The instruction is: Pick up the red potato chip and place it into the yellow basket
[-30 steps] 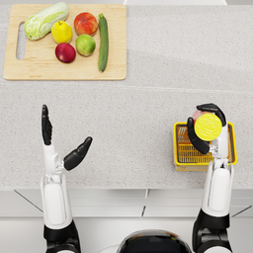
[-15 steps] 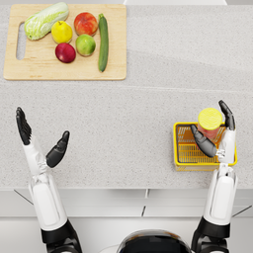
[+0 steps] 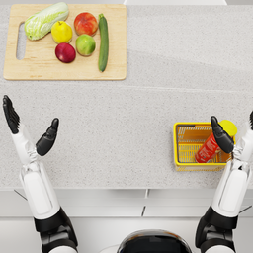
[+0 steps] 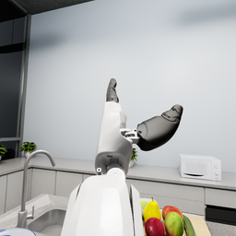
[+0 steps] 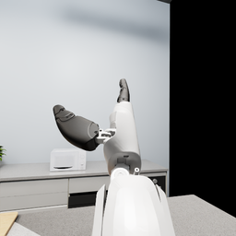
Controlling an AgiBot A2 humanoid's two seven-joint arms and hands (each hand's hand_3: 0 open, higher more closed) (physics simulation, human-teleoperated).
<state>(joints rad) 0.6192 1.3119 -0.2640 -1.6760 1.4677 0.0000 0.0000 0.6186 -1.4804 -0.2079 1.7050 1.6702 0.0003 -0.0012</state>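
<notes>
— Since the red chip can [image 3: 208, 147] lies tilted inside the yellow basket [image 3: 184, 163], lower right of frame, is my right robot hand [image 3: 228, 134] holding it?
— No, both robot hands are spread, empty. Light, slick cylinder; I'd take it mid-body.

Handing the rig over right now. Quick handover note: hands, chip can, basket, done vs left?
Left hand: open, raised over the bare counter, holding nothing.
Right hand: open, fingers spread, beside the basket, holding nothing.
Red potato chip can: lying tilted inside the yellow basket, yellow lid toward the far right corner.
Done: can is in the basket and released.
Left: probably nothing except drawing the right arm clear.
</notes>
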